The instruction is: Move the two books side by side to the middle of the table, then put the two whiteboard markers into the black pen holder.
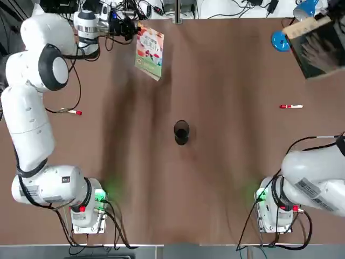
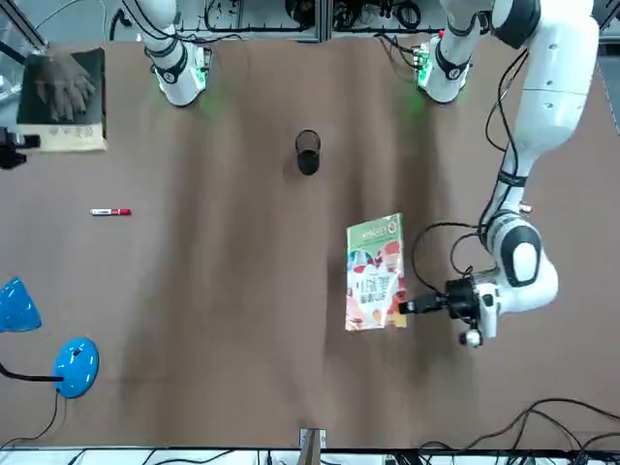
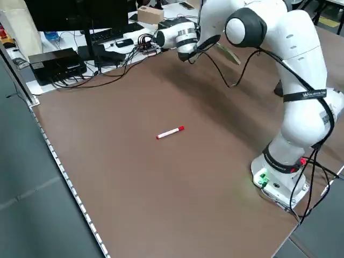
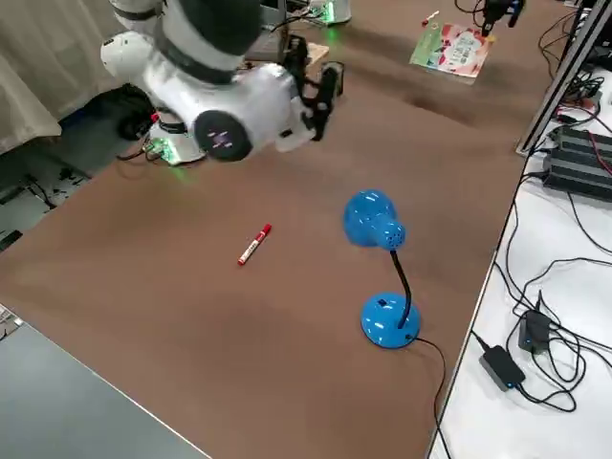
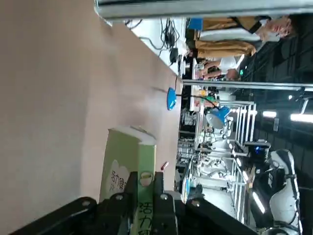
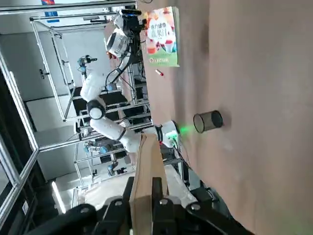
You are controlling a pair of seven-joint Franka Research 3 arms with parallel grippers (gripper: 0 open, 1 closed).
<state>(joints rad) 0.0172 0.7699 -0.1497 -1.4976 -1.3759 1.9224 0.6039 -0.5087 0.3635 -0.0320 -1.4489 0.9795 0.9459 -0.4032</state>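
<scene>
My left gripper [image 1: 129, 28] is at the far left of the table [image 1: 215, 178], shut on one edge of the colourful book [image 1: 150, 52]; the green spine [image 5: 139, 171] sits clamped between its fingers. My right gripper [image 4: 320, 91] holds the dark grey book [image 1: 318, 46], with its pale hand, raised above the far right corner; the page edge [image 6: 146, 171] is pinched between its fingers. One red-capped marker [image 1: 291, 106] lies on the right side, the other marker [image 1: 73, 112] on the left by the left arm. The black pen holder [image 1: 181, 132] stands upright mid-table.
A blue desk lamp [image 4: 382, 316] stands at the far right edge, its round base [image 1: 280, 40] just beside the raised grey book. Cables and black boxes [image 3: 56, 64] lie beyond the far edge. Both arm bases [image 1: 86, 208] sit at the near edge.
</scene>
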